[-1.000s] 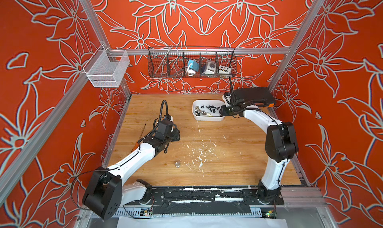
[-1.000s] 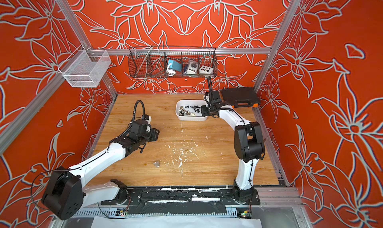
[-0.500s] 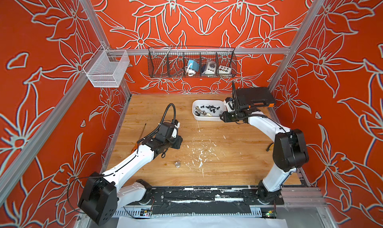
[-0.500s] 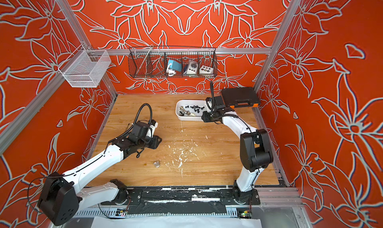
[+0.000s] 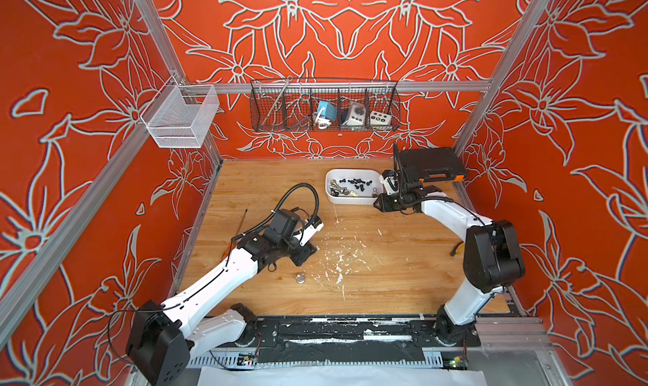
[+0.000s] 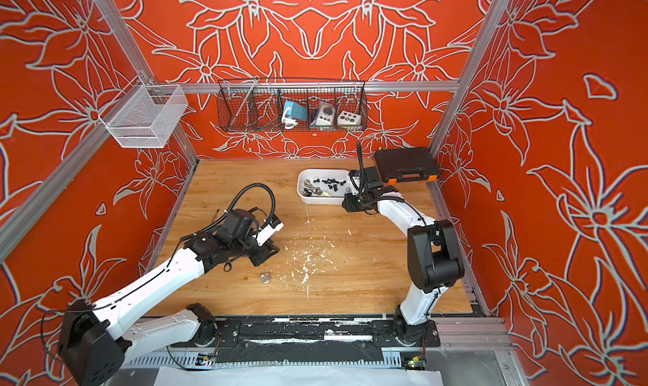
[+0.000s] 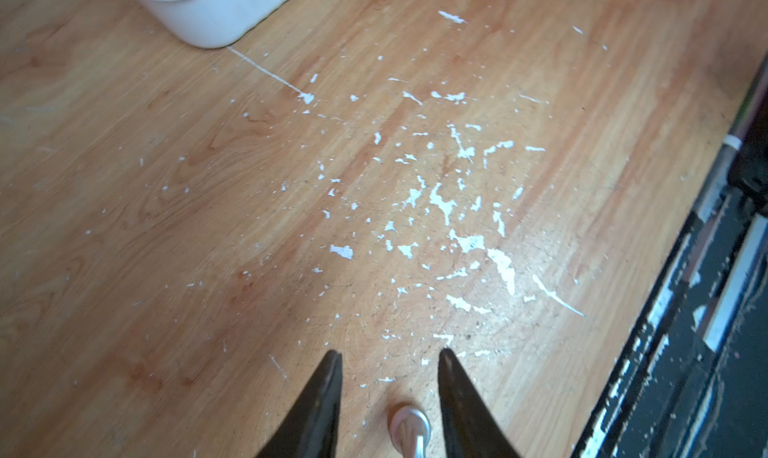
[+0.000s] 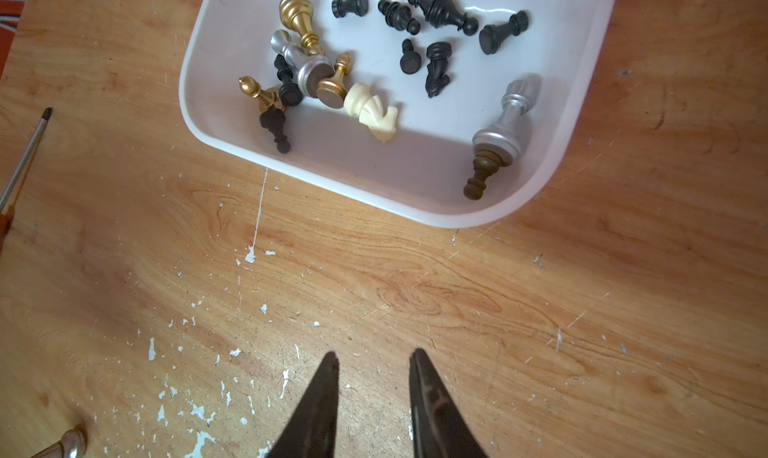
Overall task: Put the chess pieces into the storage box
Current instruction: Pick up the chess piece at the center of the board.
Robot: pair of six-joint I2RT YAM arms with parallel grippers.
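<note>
Left gripper (image 7: 389, 353): the fingers (image 7: 328, 397) stood moderately apart and held nothing. One silver chess piece (image 7: 409, 426) lay on the wooden table (image 7: 166, 227) well below them, touching neither. In both top views this piece (image 5: 300, 278) lay alone on the near half of the table, just beside the left gripper and well apart from the storage box (image 5: 350, 200).

Right gripper (image 8: 374, 354): the fingers (image 8: 320, 397) stood a little apart, empty, above bare scuffed wood just short of the storage box's near rim (image 8: 415, 212).

The storage box sat toward the far right of the table, beside a black case (image 5: 431, 165). The other chess pieces (image 8: 432, 67) lay on their sides inside it: several small black ones, three gold (image 8: 301, 19), two silver (image 8: 505, 123) and one cream (image 8: 372, 112).

A screwdriver (image 8: 25, 160) lay on the table near the left wall. Two wire baskets (image 5: 324, 107) hung on the walls.
</note>
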